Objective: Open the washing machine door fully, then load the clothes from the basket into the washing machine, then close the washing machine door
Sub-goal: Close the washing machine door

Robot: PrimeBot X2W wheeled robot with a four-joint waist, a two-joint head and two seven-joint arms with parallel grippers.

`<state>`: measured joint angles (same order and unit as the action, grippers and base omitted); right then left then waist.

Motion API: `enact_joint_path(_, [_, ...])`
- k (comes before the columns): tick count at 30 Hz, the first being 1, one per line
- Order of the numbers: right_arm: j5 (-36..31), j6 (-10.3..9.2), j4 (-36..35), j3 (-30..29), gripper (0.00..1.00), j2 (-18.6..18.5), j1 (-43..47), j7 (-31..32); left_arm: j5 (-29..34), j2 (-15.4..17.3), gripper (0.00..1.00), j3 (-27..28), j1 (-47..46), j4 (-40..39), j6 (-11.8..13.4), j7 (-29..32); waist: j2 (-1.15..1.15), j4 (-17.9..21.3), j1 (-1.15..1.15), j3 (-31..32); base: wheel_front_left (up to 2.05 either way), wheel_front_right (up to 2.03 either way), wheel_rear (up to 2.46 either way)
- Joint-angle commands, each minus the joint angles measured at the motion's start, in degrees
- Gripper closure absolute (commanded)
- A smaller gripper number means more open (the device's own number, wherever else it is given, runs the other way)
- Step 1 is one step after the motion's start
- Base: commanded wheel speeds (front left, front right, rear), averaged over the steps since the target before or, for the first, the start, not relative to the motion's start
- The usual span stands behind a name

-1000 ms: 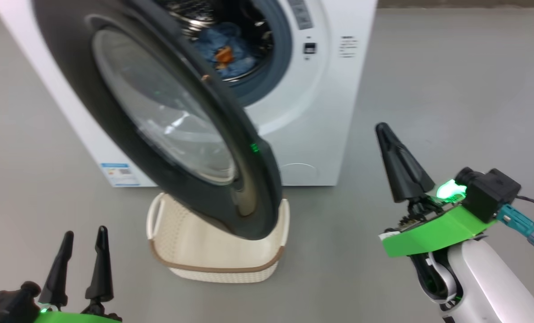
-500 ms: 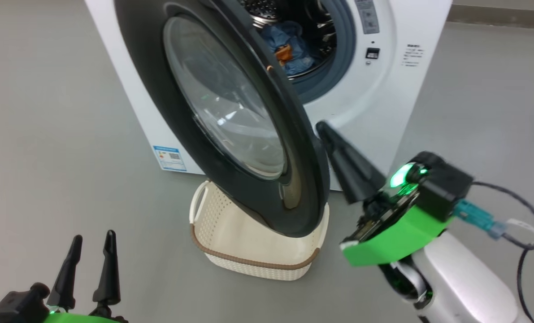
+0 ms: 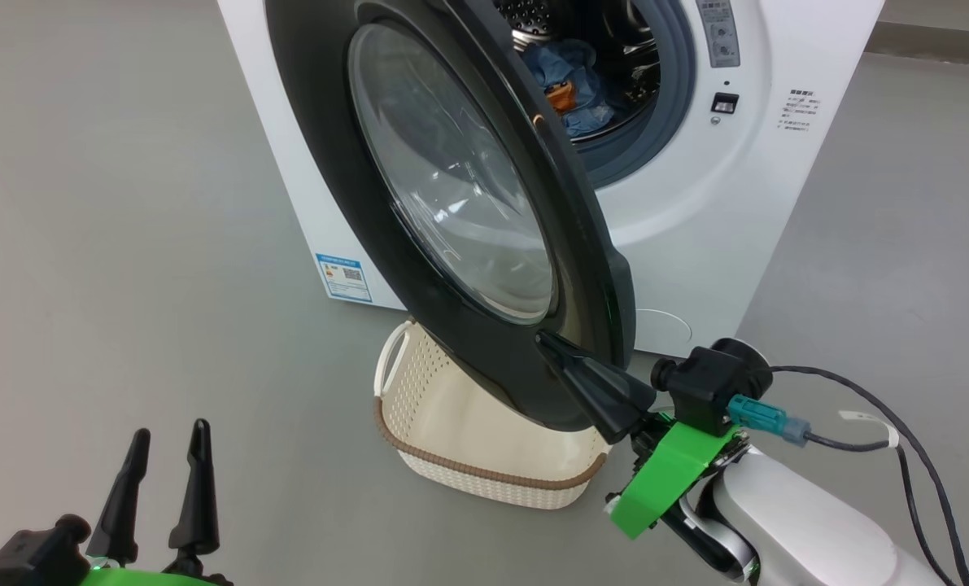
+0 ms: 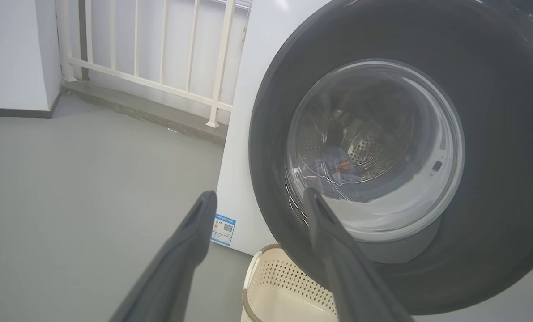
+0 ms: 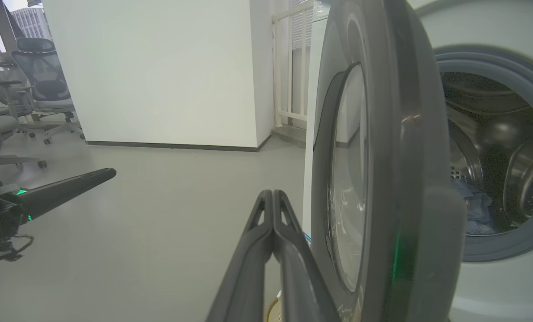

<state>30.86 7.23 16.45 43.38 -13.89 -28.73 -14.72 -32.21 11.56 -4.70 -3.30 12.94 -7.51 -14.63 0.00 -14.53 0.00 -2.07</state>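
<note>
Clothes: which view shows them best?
Head view: the clothes show directly, past the washing machine door. Left wrist view sees them dimly through its glass; right wrist view catches a blue corner behind its edge.

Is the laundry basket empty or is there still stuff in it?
Empty, as far as visible: the basket shows bare cream plastic inside, though the open door hides part. Blue clothes lie in the drum.

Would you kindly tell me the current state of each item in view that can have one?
washing machine door: partly open, swung outward.
washing machine: upright, opening uncovered.
clothes: lying inside the washing machine.
basket: upright on the floor under the door, visible part empty.
left gripper: open, holding nothing.
right gripper: shut, tips at the door's outer face near its lower edge; contact unclear.
</note>
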Motion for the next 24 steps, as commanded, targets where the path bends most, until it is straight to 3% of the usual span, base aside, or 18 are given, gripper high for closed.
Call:
enact_joint_path(1, [1.0,0.25,0.5,1.2,1.00,-0.2,-1.8,-0.3,-0.2,1.0,0.00,2.2,-2.1,-1.4,0.0,-0.4,0.00,-0.3,0.00,-0.3,0.00,0.00,0.00])
enact_joint_path(11, [4.1,0.25,9.2,3.2,1.00,-1.8,-5.0,-0.3,-0.3,0.7,0.00,2.1,-2.9,-1.8,0.0,-0.4,0.00,-1.4,0.00,-3.0,0.00,0.00,0.00])
enact_joint_path(24, [3.1,0.25,11.6,-7.2,1.00,-4.9,-9.1,-0.3,-0.4,1.5,0.00,1.0,-5.7,-2.7,0.0,-0.4,0.00,-1.2,0.00,-9.7,0.00,0.00,0.00])
